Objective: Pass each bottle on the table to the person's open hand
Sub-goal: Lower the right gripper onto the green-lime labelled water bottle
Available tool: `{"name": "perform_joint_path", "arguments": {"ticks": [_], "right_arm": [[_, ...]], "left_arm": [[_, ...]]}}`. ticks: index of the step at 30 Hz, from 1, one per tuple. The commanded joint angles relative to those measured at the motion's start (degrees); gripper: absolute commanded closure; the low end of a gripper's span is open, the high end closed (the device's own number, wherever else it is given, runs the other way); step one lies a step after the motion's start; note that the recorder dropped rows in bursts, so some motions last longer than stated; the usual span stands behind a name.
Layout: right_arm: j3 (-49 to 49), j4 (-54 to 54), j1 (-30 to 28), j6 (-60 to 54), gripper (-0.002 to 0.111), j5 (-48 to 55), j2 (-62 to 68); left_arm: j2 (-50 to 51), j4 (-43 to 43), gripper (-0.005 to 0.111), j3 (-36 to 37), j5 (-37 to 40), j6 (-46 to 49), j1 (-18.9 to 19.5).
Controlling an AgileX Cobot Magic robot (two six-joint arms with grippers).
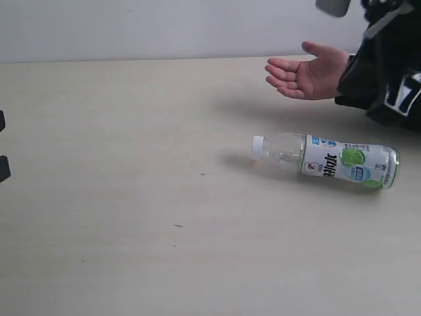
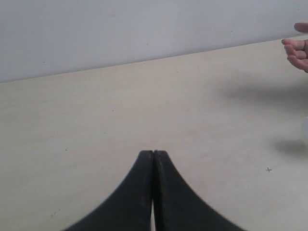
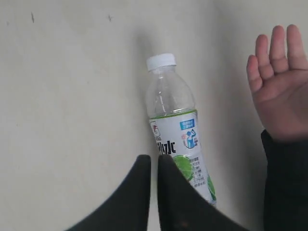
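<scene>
bottle w/ green-lime label is laid on its side on the table, near but apart from the open hand. left gripper: jaws are pressed together, nothing held. right gripper: jaws are closed to a thin slit above the bottle, nothing gripped.

Surface: your table is a wide, flat, pale cream top with faint wood grain, and it fills most of the exterior view up to its far edge.
Marks: you can pick out a few tiny dark specks on the bare part near the middle.
Resting on it: you have one clear plastic bottle lying on its side on the right part of the table.
Bottle's end: its white cap points towards the middle of the table.
Bottle's wrap: a white label with green lime print covers the half away from the cap.
Shade: you'll see a soft shadow on the table by the bottle's neck.
</scene>
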Motion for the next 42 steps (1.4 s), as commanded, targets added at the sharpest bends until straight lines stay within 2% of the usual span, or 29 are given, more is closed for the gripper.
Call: {"name": "perform_joint_path", "arguments": {"ticks": [1,6,9,20,28,42], "right_arm": [[0.21,-0.48,0.08,-5.91,0.08,-1.23,7.49],[0.21,-2.16,0.08,-6.47,0.039,-5.15,14.89],[0.21,-4.52,0.08,-6.47,0.028,-8.89,17.95],[0.21,-11.51,0.08,-3.58,0.028,-12.42,25.13],[0.52,-19.68,-0.03,4.1,0.028,-12.11,25.72],[0.52,-20.65,-0.42,4.1,0.028,-13.92,26.99]], "left_arm": [[-0.13,0.27,0.107,0.31,-0.14,-0.25,0.18],[-0.13,0.27,0.107,0.31,-0.14,-0.25,0.18],[-0.13,0.27,0.107,0.31,-0.14,-0.25,0.18],[-0.13,0.27,0.107,0.31,-0.03,-0.25,0.18],[-0.13,0.27,0.107,0.31,-0.03,-0.25,0.18],[-0.13,0.27,0.107,0.31,-0.03,-0.25,0.18]]}}
